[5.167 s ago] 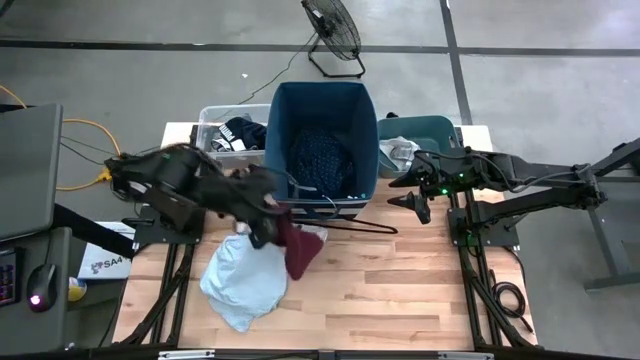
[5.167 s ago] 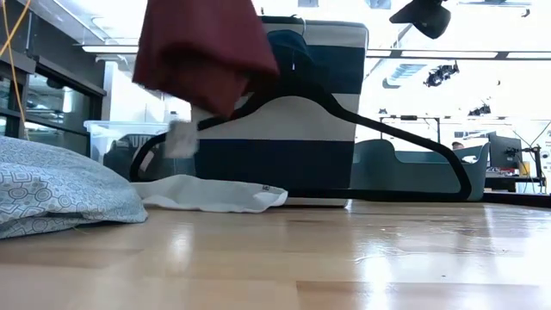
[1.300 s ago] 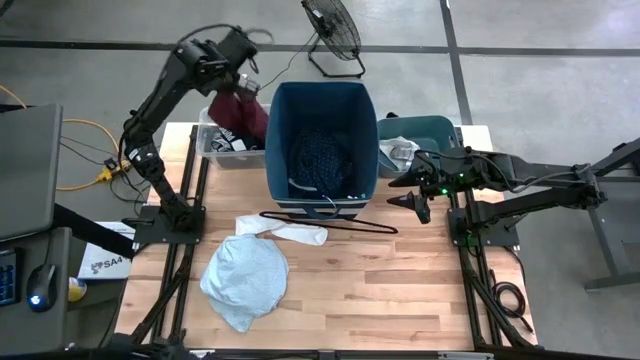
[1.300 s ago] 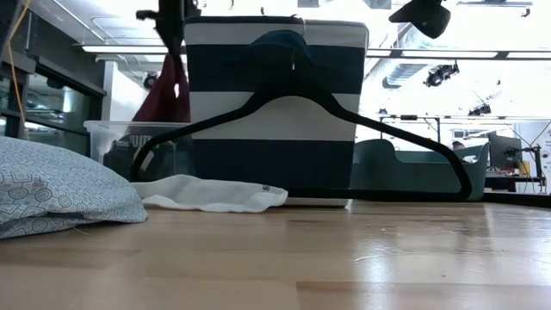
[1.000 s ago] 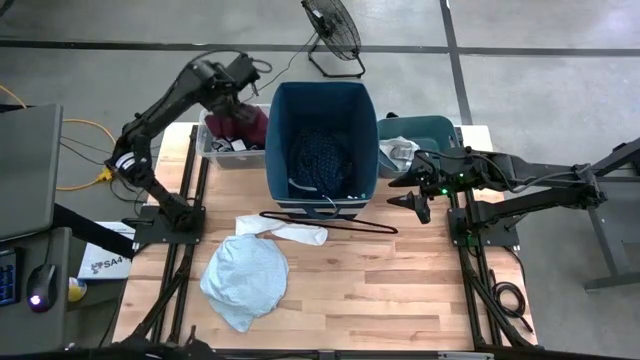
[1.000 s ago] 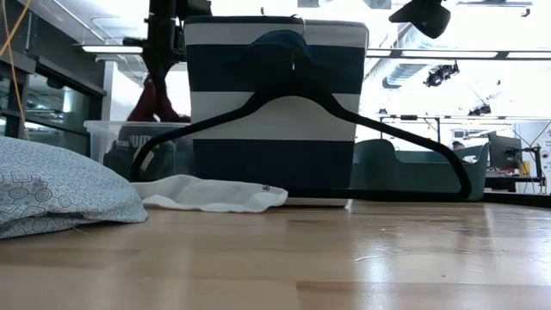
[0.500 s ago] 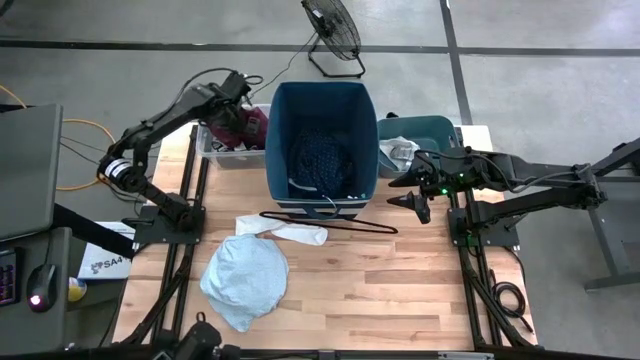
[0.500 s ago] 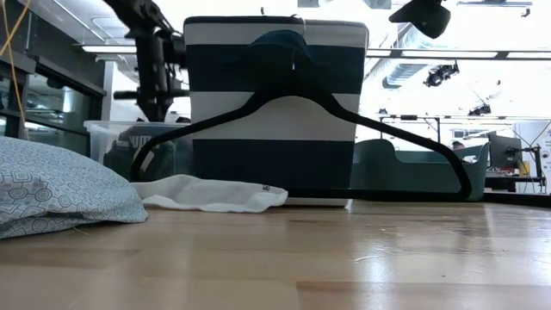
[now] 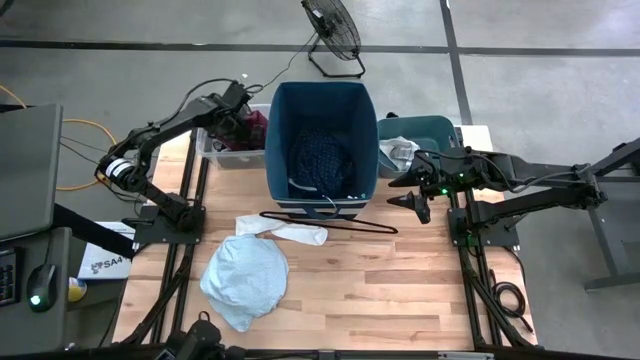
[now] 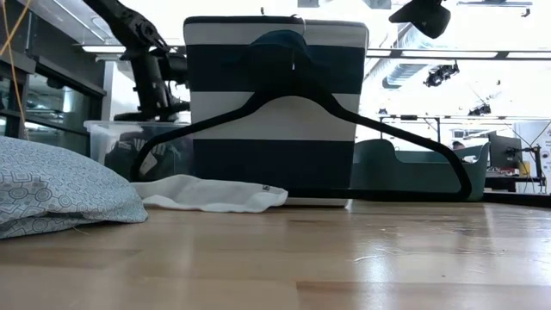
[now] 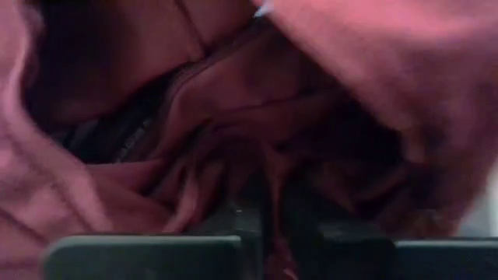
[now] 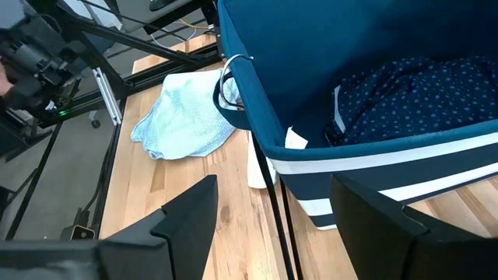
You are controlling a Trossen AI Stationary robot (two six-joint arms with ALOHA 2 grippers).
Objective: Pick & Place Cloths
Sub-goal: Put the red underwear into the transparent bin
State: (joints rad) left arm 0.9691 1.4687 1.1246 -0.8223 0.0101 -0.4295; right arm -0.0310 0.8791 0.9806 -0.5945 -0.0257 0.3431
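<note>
In the high view the left gripper (image 9: 243,117) is seen reached down into the clear bin (image 9: 212,145) behind the table (image 9: 400,290), and the maroon cloth (image 9: 256,119) shows just beside it, against the wall of the blue bin (image 9: 322,95). How the fingers stand is not shown from above. The left wrist view is filled with folds of the maroon cloth (image 11: 233,124); the two dark fingers (image 11: 257,225) are seen close together with a fold of this cloth between them, so the left gripper is clamped on the maroon cloth.

The low view shows the left arm over the clear bin (image 10: 116,138), but the cloth is hidden there.

The right gripper (image 9: 412,203) is held above the table, on the far side of the blue bin from the left gripper. In the right wrist view its fingers (image 12: 187,218) are seen wide apart with nothing between them.

The navy dotted cloth (image 12: 420,97) is seen inside the blue bin only from above and from the right wrist. The pale blue cloth (image 9: 245,280) and the white cloth (image 9: 285,231) lie on the table, well apart from both grippers. The hanger (image 10: 301,95) leans against the blue bin, just beside the white cloth (image 10: 211,194), which is clear in the low view.
</note>
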